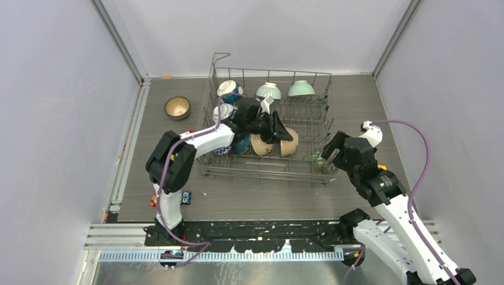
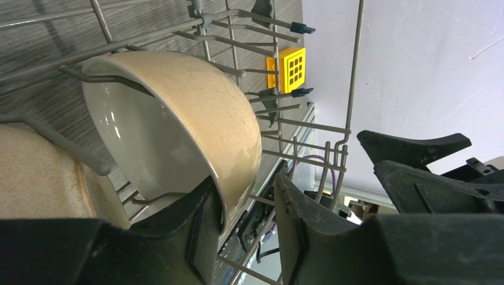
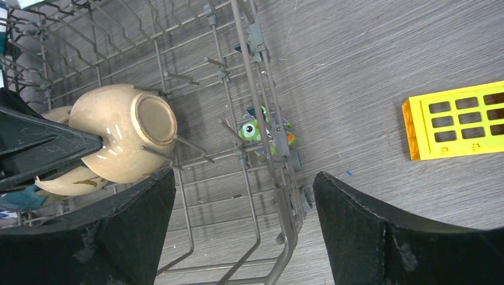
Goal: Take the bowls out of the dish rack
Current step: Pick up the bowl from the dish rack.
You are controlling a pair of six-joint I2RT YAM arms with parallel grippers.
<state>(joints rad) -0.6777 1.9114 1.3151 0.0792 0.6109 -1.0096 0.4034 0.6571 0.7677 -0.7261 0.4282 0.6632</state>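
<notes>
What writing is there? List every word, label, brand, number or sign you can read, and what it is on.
No readable text in any view.
Small blue-and-white thing, overhead view: markings too small to read.
Green toy: a cartoon eye, no letters.
Yellow block: only a grid of holes.

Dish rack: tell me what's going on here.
The left gripper is inside the dish rack, straddling the rim of a beige bowl that stands on edge, one finger inside and one outside. A gap shows on the outer side, so it is not yet clamped. The right gripper hovers open over the rack's near right corner, holding nothing. One brown bowl sits on the table left of the rack. Other bowls, a mint green bowl among them, stand in the rack.
</notes>
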